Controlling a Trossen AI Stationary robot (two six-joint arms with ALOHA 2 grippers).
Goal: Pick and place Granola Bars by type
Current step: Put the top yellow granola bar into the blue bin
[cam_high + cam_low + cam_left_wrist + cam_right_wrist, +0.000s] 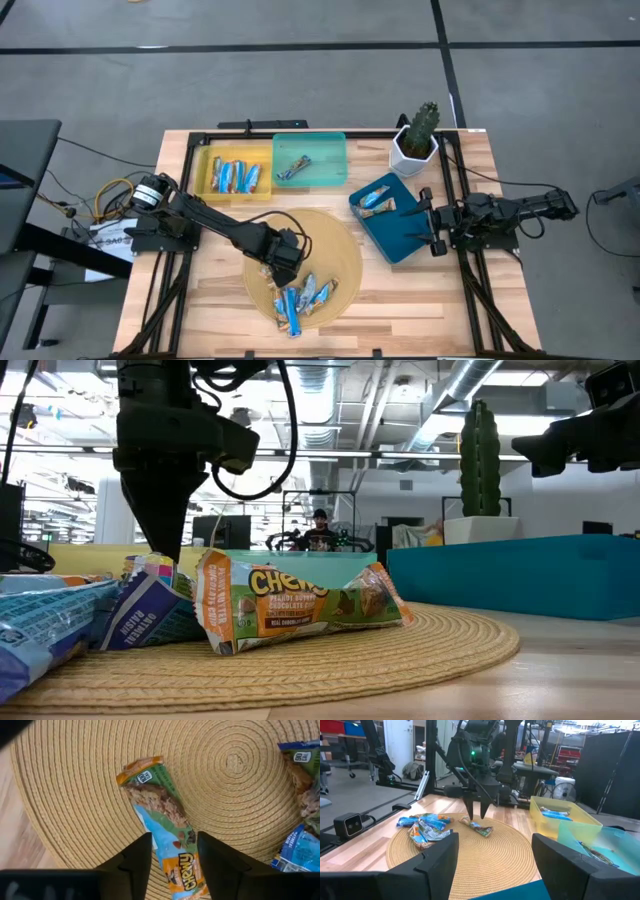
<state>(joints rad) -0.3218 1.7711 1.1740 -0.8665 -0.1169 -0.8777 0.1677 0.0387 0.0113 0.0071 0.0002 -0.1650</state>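
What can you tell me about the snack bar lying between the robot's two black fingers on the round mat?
The granola bar has a shiny crinkled wrapper in light blue, orange and green, with a picture of oats and chocolate chips and the word "Chewy". It lies flat and unopened on the woven straw mat, apart from the other bars. The left gripper stands over one end, its fingers open on either side. I cannot tell whether they touch the wrapper.
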